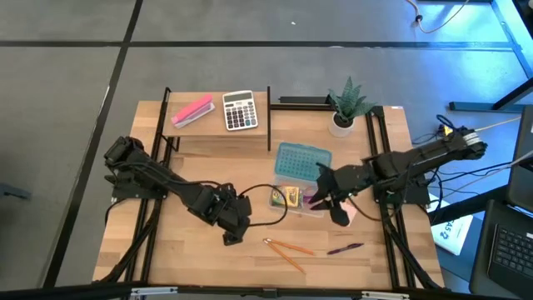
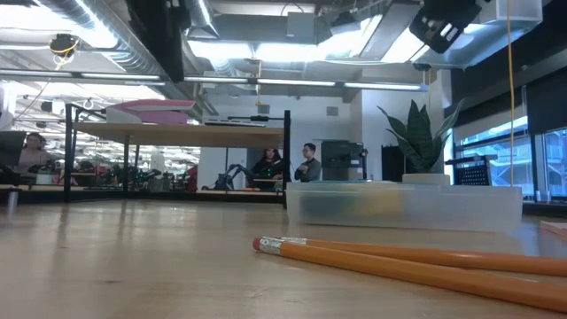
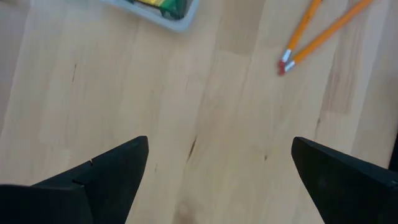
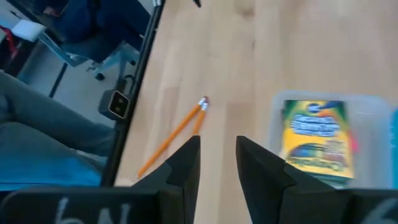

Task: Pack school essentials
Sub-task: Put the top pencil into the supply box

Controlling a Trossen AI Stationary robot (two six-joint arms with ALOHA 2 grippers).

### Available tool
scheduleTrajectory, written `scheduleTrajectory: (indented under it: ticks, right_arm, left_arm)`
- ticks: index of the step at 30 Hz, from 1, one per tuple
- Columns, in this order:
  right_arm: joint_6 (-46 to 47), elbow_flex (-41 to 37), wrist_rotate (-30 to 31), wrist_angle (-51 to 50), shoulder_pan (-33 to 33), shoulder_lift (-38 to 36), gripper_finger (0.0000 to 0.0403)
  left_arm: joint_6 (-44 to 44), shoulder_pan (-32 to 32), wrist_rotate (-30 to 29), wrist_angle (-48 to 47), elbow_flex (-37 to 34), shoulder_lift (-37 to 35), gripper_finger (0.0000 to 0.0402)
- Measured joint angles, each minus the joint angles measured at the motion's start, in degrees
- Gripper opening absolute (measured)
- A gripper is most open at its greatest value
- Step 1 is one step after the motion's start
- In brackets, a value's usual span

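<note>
The yellow-green crayon box (image 1: 291,197) lies flat inside a clear rectangular plastic bin (image 1: 279,202) near the middle of the wooden table (image 1: 208,250), its printed face up, as the right wrist view shows (image 4: 314,142). In the high view something purple sits in the bin just at the box's 3 o'clock, too small to name. At the bin's 12 o'clock, touching or nearly so, lies a teal perforated lid (image 1: 301,161). At the bin's 6 o'clock two orange pencils (image 1: 290,251) with red eraser tips lie in a V on the bare wood, and at their 3 o'clock, apart from them, a purple pen (image 1: 345,247). The right gripper (image 1: 341,215) hangs over the bin's 3 o'clock edge, its fingers (image 4: 186,163) drawn close with a narrow gap and nothing between them; a pale pink thing peeks out beneath it, mostly hidden. The left gripper (image 1: 231,236) waits at the bin's 8 o'clock, fingers (image 3: 112,171) spread wide over empty wood. On a raised shelf (image 1: 212,133) at the table's 11 o'clock rest an elongated pink block (image 1: 192,112) and a grey calculator with white keys (image 1: 240,111); a potted green plant (image 1: 345,107) stands at 1 o'clock. In the low view people sit in the room behind.
</note>
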Motion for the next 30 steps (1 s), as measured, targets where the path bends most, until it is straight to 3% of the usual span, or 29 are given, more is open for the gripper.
scheduleTrajectory:
  ticks: [11, 18, 25, 30]
  right_arm:
    - [8.49, 0.0, 0.23, 4.53, 9.35, 7.28, 0.0034]
    - [14.26, 0.0, -1.47, 5.73, 11.11, 12.2, 0.0004]
    - [21.18, 0.0, -4.91, 6.4, 11.11, 16.1, 0.0053]
    - [19.36, 0.0, -4.86, 11.36, 11.09, 18.37, 0.01]
  left_arm:
    - [-1.5, -3.36, -2.09, -1.24, 0.0, -5.27, 0.039]
    - [-1.48, -3.89, -3.61, -2.02, 0.02, -6.71, 0.039]
    - [-1.43, -3.87, -3.63, -2.03, 0.02, -6.69, 0.039]
    - [-1.07, -3.87, -3.65, -2.07, 0.02, -6.67, 0.039]
